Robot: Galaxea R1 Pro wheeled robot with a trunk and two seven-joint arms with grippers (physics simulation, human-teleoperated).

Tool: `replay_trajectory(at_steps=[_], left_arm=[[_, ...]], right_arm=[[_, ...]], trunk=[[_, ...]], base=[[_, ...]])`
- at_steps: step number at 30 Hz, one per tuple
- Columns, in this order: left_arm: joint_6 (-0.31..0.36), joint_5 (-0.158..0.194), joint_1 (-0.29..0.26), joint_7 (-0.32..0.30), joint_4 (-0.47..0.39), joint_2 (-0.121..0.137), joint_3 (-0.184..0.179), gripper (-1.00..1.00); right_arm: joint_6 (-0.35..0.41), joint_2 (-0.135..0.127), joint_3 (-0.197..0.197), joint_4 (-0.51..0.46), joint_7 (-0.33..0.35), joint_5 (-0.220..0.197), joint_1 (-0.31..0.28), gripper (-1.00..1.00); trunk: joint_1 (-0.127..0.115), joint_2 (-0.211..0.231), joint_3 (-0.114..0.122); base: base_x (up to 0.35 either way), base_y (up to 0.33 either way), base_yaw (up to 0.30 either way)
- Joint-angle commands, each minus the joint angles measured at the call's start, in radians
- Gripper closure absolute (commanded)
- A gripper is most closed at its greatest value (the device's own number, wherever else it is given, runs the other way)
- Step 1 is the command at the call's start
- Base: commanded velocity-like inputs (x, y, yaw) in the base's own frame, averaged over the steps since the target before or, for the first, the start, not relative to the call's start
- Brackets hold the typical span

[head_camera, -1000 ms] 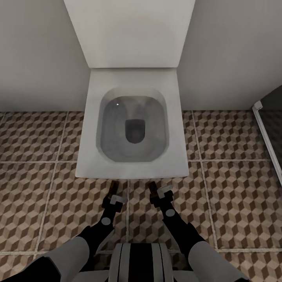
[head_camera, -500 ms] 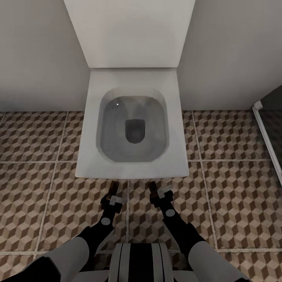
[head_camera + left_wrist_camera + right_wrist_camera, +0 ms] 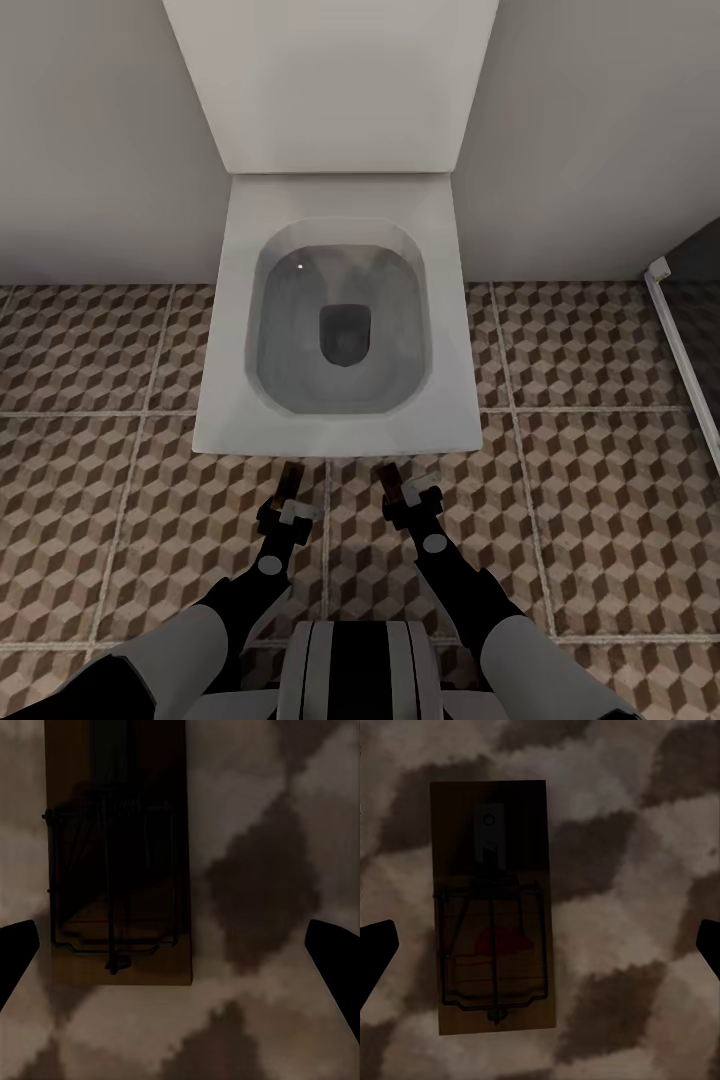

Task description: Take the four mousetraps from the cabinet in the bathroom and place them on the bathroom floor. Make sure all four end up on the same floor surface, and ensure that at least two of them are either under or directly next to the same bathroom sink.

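Mousetraps, two: one [image 3: 116,855] is seen flat on the bathroom floor [image 3: 600,500] below the left gripper [image 3: 289,487], one [image 3: 491,907] with a red mark below the right gripper [image 3: 396,487]. Both grippers are held spread, nothing pinched, fingertips [image 3: 334,945] well apart. Both traps are placed just before a white toilet [image 3: 340,210]

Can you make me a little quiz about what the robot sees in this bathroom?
1. True or false: a brown wooden mousetrap lies on the cube-patterned tiled floor.
2. What big thing stands in front of the robot? A) bathtub B) white square toilet C) orange cabinet
3. Fill in: the left gripper and the right gripper are both ____.

Key: 1 true. 2 B. 3 open.
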Motion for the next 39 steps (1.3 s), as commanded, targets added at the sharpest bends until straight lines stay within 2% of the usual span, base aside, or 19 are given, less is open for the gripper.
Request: replay_trajectory(at_steps=[1, 10, 23, 39], left_arm=[[-0.003, 0.010, -0.001, 0.003, 0.001, 0.000, -0.010, -1.00], [-0.003, 0.010, -0.001, 0.004, 0.001, 0.000, -0.010, -1.00], [-0.003, 0.010, -0.001, 0.005, 0.000, 0.000, -0.010, -1.00], [-0.003, 0.010, -0.001, 0.005, 0.000, -0.004, -0.010, -1.00]], right_arm=[[0.003, 0.000, 0.003, 0.000, -0.007, 0.008, 0.000, -1.00], [0.003, 0.000, 0.003, 0.000, -0.007, 0.008, 0.000, -1.00], [0.003, 0.000, 0.003, 0.000, -0.006, 0.008, 0.000, -1.00], [0.003, 0.000, 0.003, 0.000, -0.007, 0.008, 0.000, -1.00]], trunk=[[0.000, 0.000, 0.000], [0.000, 0.000, 0.000], [0.000, 0.000, 0.000], [0.000, 0.000, 0.000]], base=[[0.000, 0.000, 0.000], [-0.027, 0.000, 0.000], [-0.254, 0.000, 0.000], [-0.023, 0.000, 0.000]])
